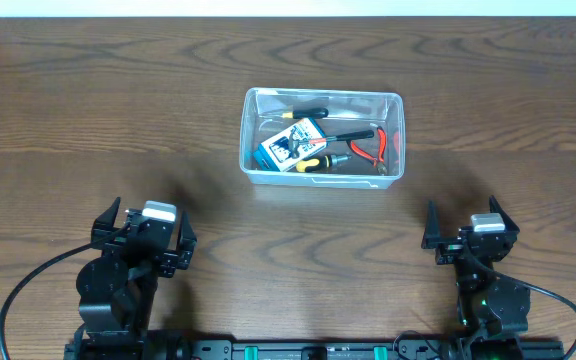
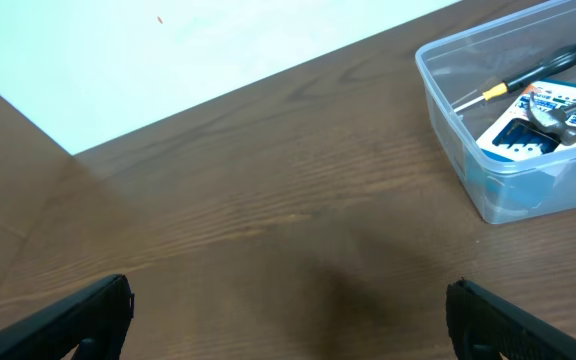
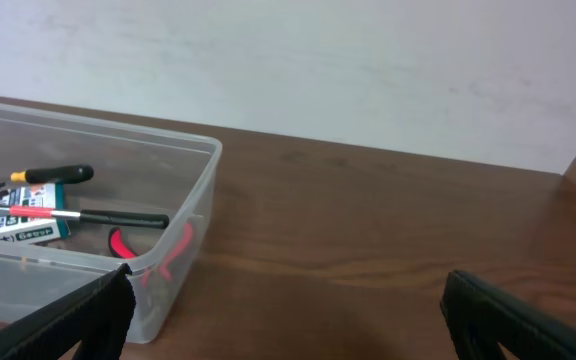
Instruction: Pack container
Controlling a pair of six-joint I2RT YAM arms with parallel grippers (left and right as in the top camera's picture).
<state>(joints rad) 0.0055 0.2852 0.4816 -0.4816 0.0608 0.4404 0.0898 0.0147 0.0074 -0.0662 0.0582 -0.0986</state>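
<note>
The clear rectangular container point(image 1: 251, 135) stands at the table's middle, a short way ahead of and between both grippers. It holds a blue-and-white box point(image 1: 290, 144), a black-and-yellow screwdriver point(image 1: 303, 112), red-handled pliers point(image 1: 377, 146) and other hand tools. It also shows at the right of the left wrist view point(image 2: 448, 110) and at the left of the right wrist view point(image 3: 190, 215). My left gripper point(image 1: 144, 232) is open and empty near the front left, over bare wood point(image 2: 288, 320). My right gripper point(image 1: 470, 226) is open and empty near the front right point(image 3: 283, 320).
The wooden table point(image 1: 88, 110) stretches around the container. A white wall point(image 3: 318, 70) rises behind the table's far edge. Black cables point(image 1: 18, 290) run from each arm base at the front edge.
</note>
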